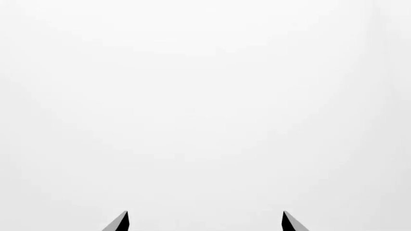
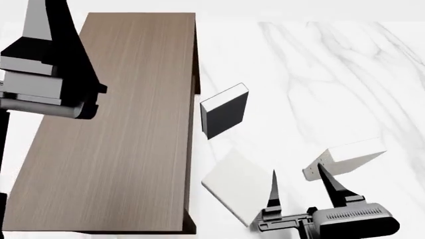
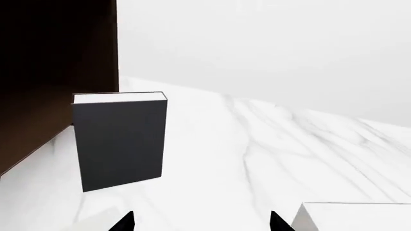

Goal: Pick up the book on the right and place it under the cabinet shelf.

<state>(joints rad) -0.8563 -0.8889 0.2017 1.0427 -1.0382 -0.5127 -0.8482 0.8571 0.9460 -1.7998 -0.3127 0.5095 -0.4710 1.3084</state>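
Head view: right gripper (image 2: 299,181) spread open beside the thin, flat white book (image 2: 236,186); left gripper (image 1: 205,222) also parted.

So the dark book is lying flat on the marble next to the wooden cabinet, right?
Not flat: the dark book stands upright on its edge on the marble table, next to the wooden cabinet. The right wrist view shows it.

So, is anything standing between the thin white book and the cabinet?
Nothing visible does. The white book lies flat close beside the cabinet, with only bare table between them. The dark book stands upright farther along the same side, not between them.
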